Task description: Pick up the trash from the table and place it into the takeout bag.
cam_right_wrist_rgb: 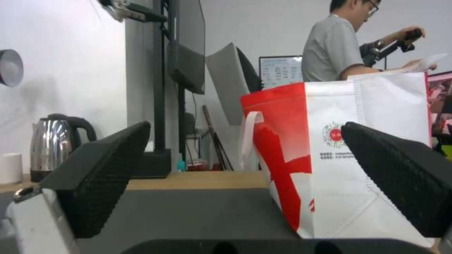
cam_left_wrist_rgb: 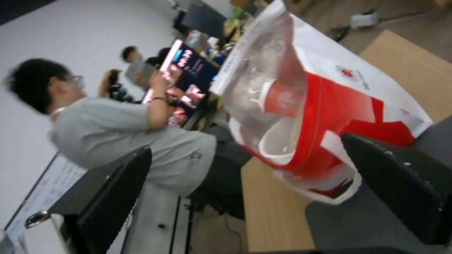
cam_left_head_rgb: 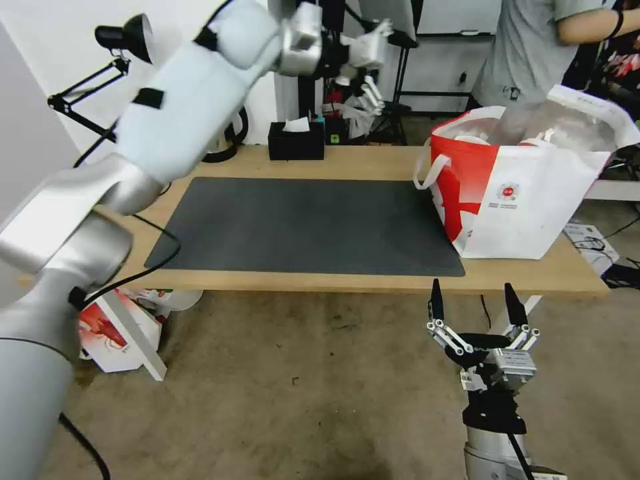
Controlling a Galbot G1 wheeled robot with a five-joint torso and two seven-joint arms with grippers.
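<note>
Hovering below the near table (cam_left_head_rgb: 373,283) edge, the right gripper (cam_left_head_rgb: 475,301) is held with fingers apart. On the table's right end, the takeout bag (cam_left_head_rgb: 527,207) is seen containing the red drink cup (cam_left_wrist_rgb: 282,100). Farther back, the raised left gripper (cam_left_head_rgb: 371,93) is spread open.

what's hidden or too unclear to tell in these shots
- Bag contents: head view, the walls and foil glare hide them; left wrist view shows a red cup and a white bowl rim, blurred.
- Beige dish: not made out.
- Left end effector: head view, small against clutter.
- Kettle base: right wrist view, behind a finger.
</note>
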